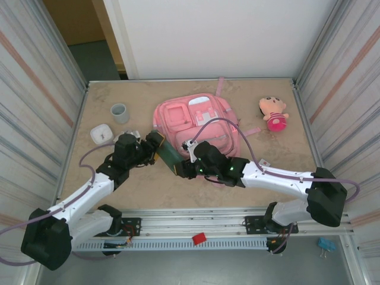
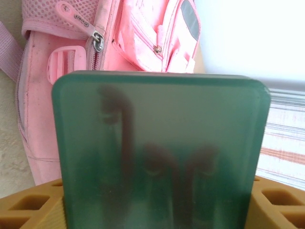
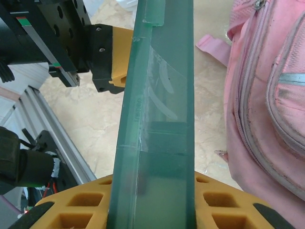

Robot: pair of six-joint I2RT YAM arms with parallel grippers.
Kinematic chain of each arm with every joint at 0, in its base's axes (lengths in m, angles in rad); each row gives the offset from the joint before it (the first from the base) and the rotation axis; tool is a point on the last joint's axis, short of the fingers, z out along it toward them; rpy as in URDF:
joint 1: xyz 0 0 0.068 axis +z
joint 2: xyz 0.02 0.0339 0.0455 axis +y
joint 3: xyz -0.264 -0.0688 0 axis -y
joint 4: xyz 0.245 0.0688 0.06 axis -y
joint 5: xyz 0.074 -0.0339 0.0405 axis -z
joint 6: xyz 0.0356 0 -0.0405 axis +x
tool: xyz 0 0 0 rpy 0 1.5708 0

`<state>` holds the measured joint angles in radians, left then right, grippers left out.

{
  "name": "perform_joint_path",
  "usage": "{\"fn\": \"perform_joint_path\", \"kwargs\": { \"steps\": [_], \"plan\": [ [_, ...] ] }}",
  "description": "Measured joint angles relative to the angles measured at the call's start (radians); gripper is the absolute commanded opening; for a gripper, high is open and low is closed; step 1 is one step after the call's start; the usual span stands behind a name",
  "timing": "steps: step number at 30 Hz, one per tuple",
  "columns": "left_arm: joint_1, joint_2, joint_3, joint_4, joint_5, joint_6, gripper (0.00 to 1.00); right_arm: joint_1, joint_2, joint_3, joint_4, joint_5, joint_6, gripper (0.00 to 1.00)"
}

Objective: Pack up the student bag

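The pink student bag [image 1: 196,122] lies flat at mid-table, its zipped pockets facing up; it also appears as the bag [image 2: 133,38] in the left wrist view and the bag [image 3: 267,95] in the right wrist view. A flat translucent green case [image 1: 171,157] hangs just in front of the bag's near-left corner. My left gripper [image 1: 155,144] is shut on its left end and my right gripper [image 1: 187,163] on its right end. The left wrist view faces the broad side of the case [image 2: 162,143]. In the right wrist view the case [image 3: 157,119] is edge-on between yellow fingers [image 3: 76,205].
A grey cup [image 1: 120,113] and a small white container [image 1: 101,133] stand at the left. A pink-and-tan plush doll [image 1: 273,113] lies at the far right. Light striped panels [image 1: 35,113] close both sides, and a rail [image 1: 196,228] runs along the near edge.
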<state>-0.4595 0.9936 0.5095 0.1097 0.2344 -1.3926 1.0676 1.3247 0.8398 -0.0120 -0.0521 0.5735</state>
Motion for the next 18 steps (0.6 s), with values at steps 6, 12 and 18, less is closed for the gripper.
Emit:
{"fn": "perform_joint_path", "kwargs": {
  "steps": [6,12,18],
  "plan": [
    [-0.015,0.000,0.033,-0.039,0.012,0.074,0.83,-0.024,-0.094,-0.050,-0.029,0.002,0.001,0.22],
    [-0.025,0.015,0.209,-0.186,-0.034,0.360,0.86,-0.295,-0.300,-0.120,-0.093,-0.125,0.025,0.22],
    [-0.041,0.116,0.336,-0.228,0.006,0.810,0.79,-0.766,-0.449,-0.108,-0.202,-0.406,0.040,0.22]
  ]
}}
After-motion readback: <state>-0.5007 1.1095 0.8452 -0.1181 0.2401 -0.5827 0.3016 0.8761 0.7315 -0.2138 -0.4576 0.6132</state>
